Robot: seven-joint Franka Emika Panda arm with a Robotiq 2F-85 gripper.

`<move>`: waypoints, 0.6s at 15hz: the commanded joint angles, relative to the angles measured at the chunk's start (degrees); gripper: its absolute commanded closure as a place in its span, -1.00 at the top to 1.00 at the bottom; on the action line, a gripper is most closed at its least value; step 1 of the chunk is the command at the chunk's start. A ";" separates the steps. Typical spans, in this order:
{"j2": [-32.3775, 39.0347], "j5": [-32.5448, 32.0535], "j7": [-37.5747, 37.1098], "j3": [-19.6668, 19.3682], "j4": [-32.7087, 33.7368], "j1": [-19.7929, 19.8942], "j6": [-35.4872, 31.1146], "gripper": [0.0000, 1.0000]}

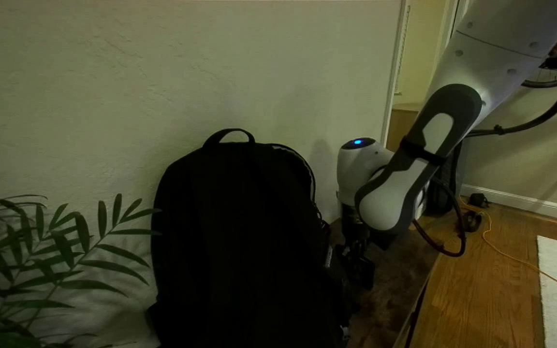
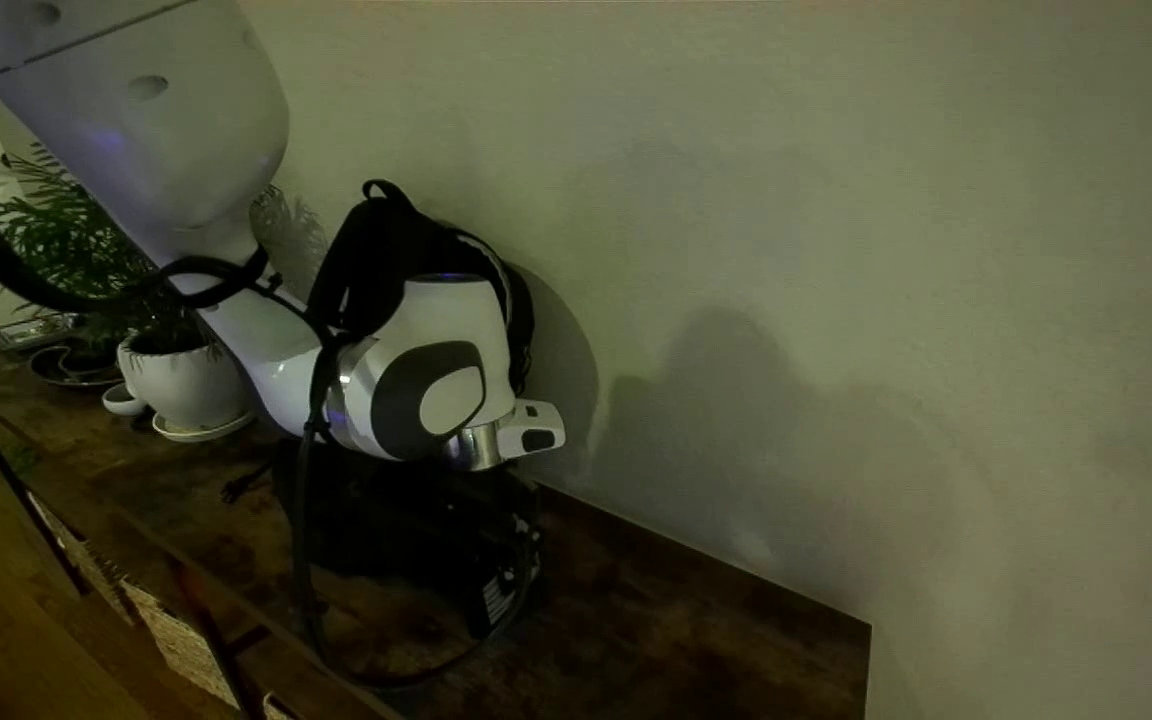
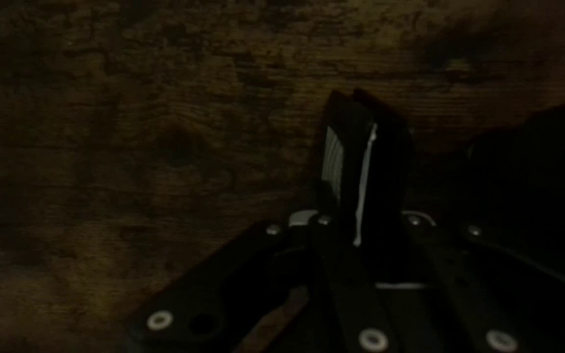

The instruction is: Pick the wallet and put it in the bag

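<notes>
So the wallet was pinched in the gripper, sitting edge-on between the jaws in the wrist view. Super dark, though: its right side was lost in shadow, hard to split from the jaw there, and whether it touched the table was impossible to tell. In an exterior view the backpack stood just beside the gripper, its bottom cut off, any contact too murky to call. Roomwise, the table ran well out left of the grip in the wrist view; in an exterior view it stopped at the wall behind.
</notes>
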State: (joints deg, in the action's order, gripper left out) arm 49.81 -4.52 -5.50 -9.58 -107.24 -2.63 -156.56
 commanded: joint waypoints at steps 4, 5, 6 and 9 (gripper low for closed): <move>-7.52 1.95 5.62 6.40 -5.22 4.50 8.10 -0.85; -8.82 1.77 5.59 6.30 -5.97 4.16 9.41 -0.85; -10.08 1.61 5.67 6.35 -6.60 4.06 10.63 -0.85; -14.23 0.81 5.31 5.72 -8.40 3.12 13.97 -0.86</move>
State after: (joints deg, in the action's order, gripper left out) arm 42.77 -3.32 -1.10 -4.13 -110.27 0.28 -146.21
